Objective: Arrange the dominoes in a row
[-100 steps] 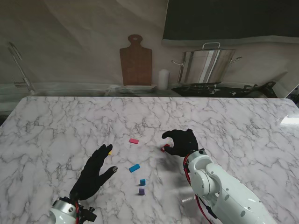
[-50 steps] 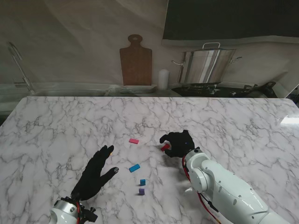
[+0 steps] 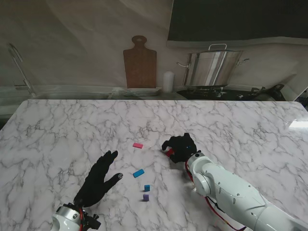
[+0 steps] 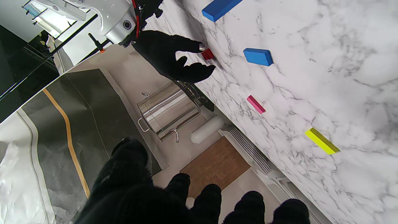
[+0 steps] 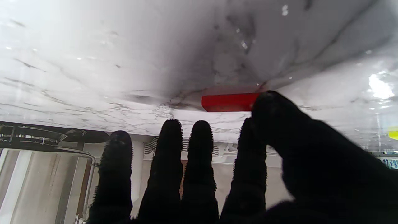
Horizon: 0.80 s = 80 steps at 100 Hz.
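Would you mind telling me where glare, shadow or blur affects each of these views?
Stand view: a glare patch on the marble table at its right edge. Right wrist view: the right hand throws a dark shadow around the red domino, and the thumb is blurred. Left wrist view: sharp, the yellow domino clear.

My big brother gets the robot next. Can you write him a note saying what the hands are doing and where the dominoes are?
Right hand: thumb and a finger on the red domino, at the table; grip unclear.
Left hand: open, holding nothing.
Lying scattered: pink domino, yellow domino, blue domino. Nearer to me: small blue piece and purple piece, one behind the other.
Done: no finished row.
Left: line them all up.
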Tool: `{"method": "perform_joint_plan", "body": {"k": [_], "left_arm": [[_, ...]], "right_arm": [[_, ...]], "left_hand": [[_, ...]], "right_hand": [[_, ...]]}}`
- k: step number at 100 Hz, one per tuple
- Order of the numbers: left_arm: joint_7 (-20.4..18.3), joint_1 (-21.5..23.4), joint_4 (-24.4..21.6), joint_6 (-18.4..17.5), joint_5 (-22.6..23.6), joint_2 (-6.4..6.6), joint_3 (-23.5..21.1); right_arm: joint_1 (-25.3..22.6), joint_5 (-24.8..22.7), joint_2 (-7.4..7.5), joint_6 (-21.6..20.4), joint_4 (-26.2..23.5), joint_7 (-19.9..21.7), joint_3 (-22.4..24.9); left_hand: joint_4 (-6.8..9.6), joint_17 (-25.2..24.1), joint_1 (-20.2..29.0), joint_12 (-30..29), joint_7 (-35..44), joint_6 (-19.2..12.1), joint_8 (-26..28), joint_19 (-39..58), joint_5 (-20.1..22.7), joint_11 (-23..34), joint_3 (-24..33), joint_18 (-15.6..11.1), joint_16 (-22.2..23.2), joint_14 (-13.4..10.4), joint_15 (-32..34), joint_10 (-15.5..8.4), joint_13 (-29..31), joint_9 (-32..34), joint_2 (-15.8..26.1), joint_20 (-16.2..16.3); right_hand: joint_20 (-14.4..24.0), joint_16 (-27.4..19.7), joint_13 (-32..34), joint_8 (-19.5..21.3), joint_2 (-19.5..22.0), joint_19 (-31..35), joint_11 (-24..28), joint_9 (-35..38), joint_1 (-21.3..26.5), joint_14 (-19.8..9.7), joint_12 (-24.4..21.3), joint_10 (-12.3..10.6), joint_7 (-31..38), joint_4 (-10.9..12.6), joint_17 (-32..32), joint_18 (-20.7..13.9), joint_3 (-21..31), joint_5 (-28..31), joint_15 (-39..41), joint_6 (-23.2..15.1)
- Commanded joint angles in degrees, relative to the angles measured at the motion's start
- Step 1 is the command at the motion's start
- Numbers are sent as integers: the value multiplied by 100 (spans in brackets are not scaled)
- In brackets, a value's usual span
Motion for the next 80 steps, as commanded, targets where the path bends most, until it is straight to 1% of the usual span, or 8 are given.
{"method": "perform_joint_plan", "body": {"k": [1, 22, 33, 38, 42, 45, 59, 80], "left_arm": [[-85, 11, 8, 10, -5, 0, 15], [-85, 9, 13, 8, -10, -1, 11], [-85, 9, 13, 8, -10, -1, 11], [-84, 9, 13, 8, -10, -1, 11], [-85, 9, 13, 8, -10, -1, 11], [-84, 7, 14, 9, -11, -1, 10], [-81, 3, 19, 11, -16, -3, 5], [-80, 3, 21, 8, -21, -4, -4]], "right_arm": [[78, -28, -37, 52, 103, -14, -64], [183, 19, -86, 93, 301, -122, -217], [183, 23, -94, 88, 332, -174, -225], [179, 14, -91, 88, 331, -183, -223], [170, 10, -87, 85, 321, -178, -214], [165, 7, -84, 82, 316, -175, -211], [155, -12, -65, 69, 284, -127, -211], [147, -55, -32, 63, 231, -42, -215]], "left_hand": [[5, 21, 107, -39, -88, -33, -60, -70, -151, -37, -11, -25, -104, -14, -52, -58, -161, -127, 49, -23], [5, 21, 107, -40, -88, -34, -62, -70, -152, -38, -11, -25, -104, -13, -54, -55, -163, -129, 51, -22], [6, 23, 112, -40, -88, -32, -63, -70, -152, -38, -9, -30, -104, -14, -53, -60, -160, -129, 47, -21], [5, 22, 106, -41, -88, -28, -63, -69, -151, -38, -13, -29, -107, -14, -55, -52, -161, -130, 50, -20], [5, 23, 107, -42, -88, -30, -63, -69, -152, -38, -13, -28, -107, -20, -54, -53, -161, -129, 47, -19], [5, 22, 110, -42, -88, -30, -63, -69, -151, -38, -11, -27, -106, -11, -54, -53, -161, -129, 49, -19], [5, 22, 112, -41, -88, -28, -63, -69, -152, -37, -10, -28, -108, -19, -55, -52, -162, -128, 48, -17], [5, 23, 108, -42, -88, -26, -64, -68, -152, -38, -13, -28, -111, -22, -56, -50, -162, -130, 49, -15]], "right_hand": [[94, 118, 108, 162, -219, 165, 191, -21, 171, -95, 100, -104, 160, -71, 50, -129, 245, 18, 187, -276], [97, 187, 198, 416, -353, 355, 386, 66, 254, -121, 236, -177, 506, -95, 166, -175, 374, 139, 423, -304], [84, 224, 238, 685, -415, 421, 507, 129, 258, -126, 312, -219, 835, -113, 189, -171, 400, 280, 539, -336], [68, 233, 259, 769, -493, 449, 536, 162, 298, -128, 337, -225, 952, -298, 201, -161, 373, 334, 584, -368], [59, 240, 274, 783, -553, 457, 553, 174, 353, -124, 349, -218, 1042, -429, 199, -160, 346, 390, 609, -422], [53, 248, 287, 757, -599, 466, 562, 201, 386, -111, 357, -218, 1132, -571, 199, -154, 322, 451, 632, -472], [46, 253, 313, 706, -659, 475, 560, 244, 425, -110, 359, -216, 1231, -683, 202, -148, 290, 551, 648, -521], [41, 260, 344, 637, -683, 483, 547, 301, 504, -102, 361, -213, 1364, -776, 204, -136, 264, 647, 660, -577]]}}
